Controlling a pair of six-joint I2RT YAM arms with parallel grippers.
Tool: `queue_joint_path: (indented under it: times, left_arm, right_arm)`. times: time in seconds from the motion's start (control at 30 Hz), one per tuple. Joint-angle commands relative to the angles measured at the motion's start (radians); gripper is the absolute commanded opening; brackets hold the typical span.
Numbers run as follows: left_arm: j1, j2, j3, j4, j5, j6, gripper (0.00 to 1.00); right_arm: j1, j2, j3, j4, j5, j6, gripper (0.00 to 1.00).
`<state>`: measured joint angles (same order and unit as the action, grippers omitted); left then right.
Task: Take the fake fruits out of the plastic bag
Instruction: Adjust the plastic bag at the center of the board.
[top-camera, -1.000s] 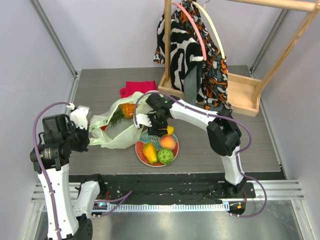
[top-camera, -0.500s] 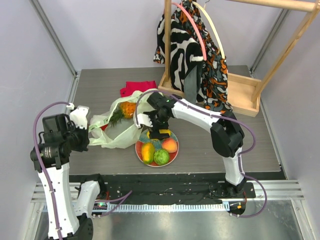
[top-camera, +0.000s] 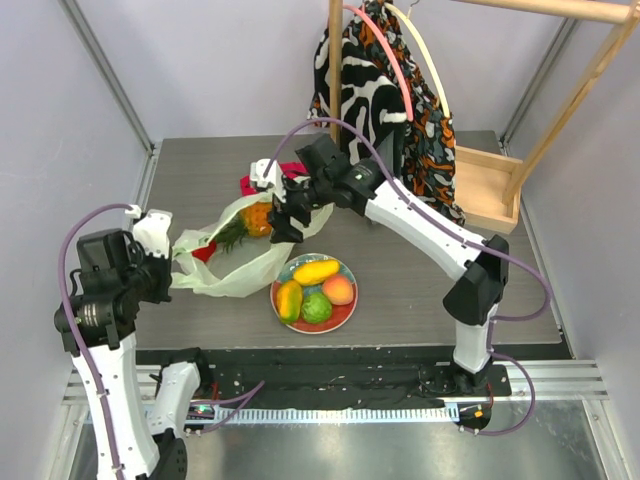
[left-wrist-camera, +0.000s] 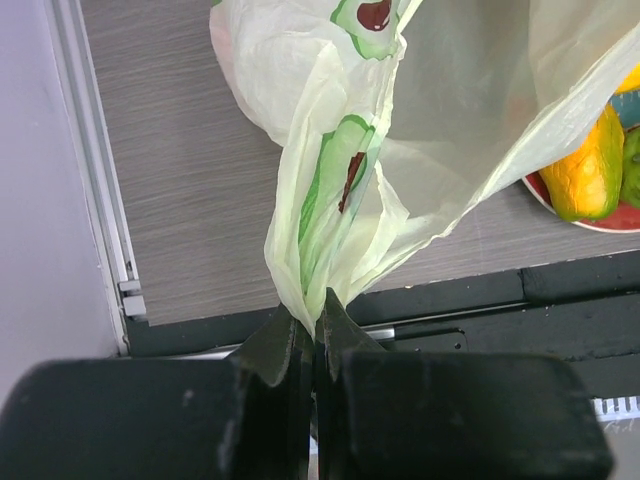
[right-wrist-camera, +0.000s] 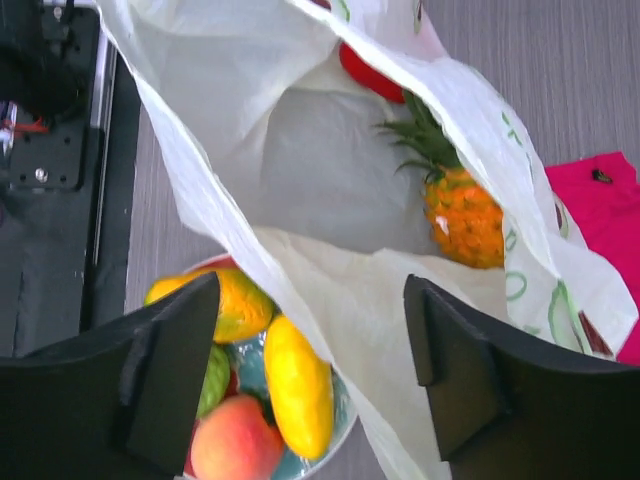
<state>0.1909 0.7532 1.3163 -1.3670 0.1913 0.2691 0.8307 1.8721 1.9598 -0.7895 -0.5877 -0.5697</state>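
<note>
The pale yellow-green plastic bag (top-camera: 235, 262) lies open left of the plate (top-camera: 340, 315). My left gripper (top-camera: 170, 248) is shut on the bag's bunched edge (left-wrist-camera: 315, 250) and holds it up. My right gripper (top-camera: 285, 215) is open and empty, hovering above the bag's mouth (right-wrist-camera: 330, 190). Inside the bag lie a small pineapple (top-camera: 250, 222) (right-wrist-camera: 462, 215) and a red pepper-like fruit (top-camera: 205, 252) (right-wrist-camera: 370, 75). On the plate sit a mango (top-camera: 289, 299), a yellow lemon-like fruit (top-camera: 316, 271) (right-wrist-camera: 298, 385), a peach (top-camera: 339, 290) and a green round fruit (top-camera: 317, 308).
A red folded cloth (top-camera: 265, 177) lies behind the bag. A wooden rack (top-camera: 480, 190) with a patterned garment (top-camera: 385, 110) stands at the back right. The black rail (left-wrist-camera: 480, 310) runs along the table's near edge.
My right gripper has left the plate and moved up and left to above the bag's mouth. The yellow lemon-like fruit now lies on the plate. The left gripper keeps holding the bag.
</note>
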Motion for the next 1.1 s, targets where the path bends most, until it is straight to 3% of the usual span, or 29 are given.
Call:
queue_joint_path:
  times: [0.0, 0.23, 0.4, 0.5, 0.7, 0.83, 0.97, 1.07]
  left_arm:
    - [0.005, 0.028, 0.07, -0.078, 0.005, -0.004, 0.0]
    - [0.005, -0.006, 0.095, -0.155, 0.004, 0.039, 0.0]
    - [0.005, -0.058, 0.011, -0.176, -0.232, 0.131, 0.0]
    - [0.005, -0.098, 0.001, -0.193, -0.276, 0.188, 0.0]
    - [0.005, -0.126, 0.083, -0.293, -0.237, 0.174, 0.0]
    - [0.005, -0.138, 0.135, -0.296, -0.196, 0.171, 0.0]
    - [0.005, -0.111, 0.175, -0.296, -0.106, 0.16, 0.0]
    - [0.005, -0.097, 0.189, -0.294, 0.021, 0.127, 0.0]
  right_arm:
    - [0.03, 0.084, 0.03, 0.162, -0.011, 0.172, 0.74]
    - [0.14, 0.281, 0.138, 0.245, 0.193, 0.243, 0.61]
    - [0.244, 0.341, 0.087, 0.295, 0.253, 0.327, 0.6]
    - [0.284, 0.341, 0.045, 0.308, 0.229, 0.363, 0.6]
    - [0.246, 0.384, 0.115, 0.361, 0.331, 0.519, 0.61]
    - [0.194, 0.478, 0.234, 0.403, 0.327, 0.698, 0.69]
    - [0.182, 0.585, 0.321, 0.453, 0.293, 0.784, 0.76]
    - [0.162, 0.639, 0.337, 0.535, 0.263, 0.982, 0.78]
